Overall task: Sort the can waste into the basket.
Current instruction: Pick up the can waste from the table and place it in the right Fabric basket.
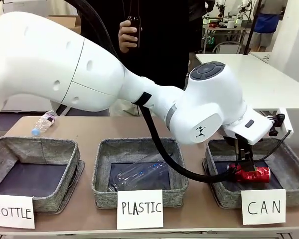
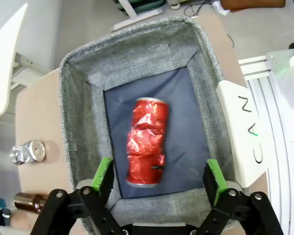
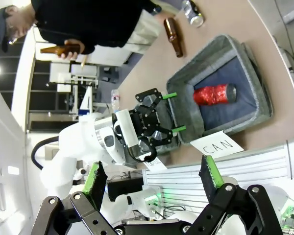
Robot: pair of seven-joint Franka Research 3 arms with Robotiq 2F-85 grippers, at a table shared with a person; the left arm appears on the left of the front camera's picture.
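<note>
A crushed shiny red can (image 2: 146, 142) lies on its side on the dark base of the grey basket (image 2: 83, 122) signed "CAN" (image 2: 250, 132). My left gripper (image 2: 159, 166) hangs open just above it, its green pads apart from the can on both sides. From the front, the left arm reaches across to the right-hand basket (image 1: 289, 169), where the red can (image 1: 251, 174) rests. A silver can (image 2: 28, 152) lies on the table outside the basket. My right gripper (image 3: 152, 174) is open and holds nothing, well back from the basket (image 3: 255, 83).
A brown bottle (image 2: 27, 200) lies on the table near the silver can. The middle "PLASTIC" basket (image 1: 102, 164) holds a clear bottle (image 1: 139, 174). The "BOTTLE" basket (image 1: 35, 149) stands at the left, with a plastic bottle (image 1: 44, 122) behind it. A person holds a brown bottle (image 1: 133, 25).
</note>
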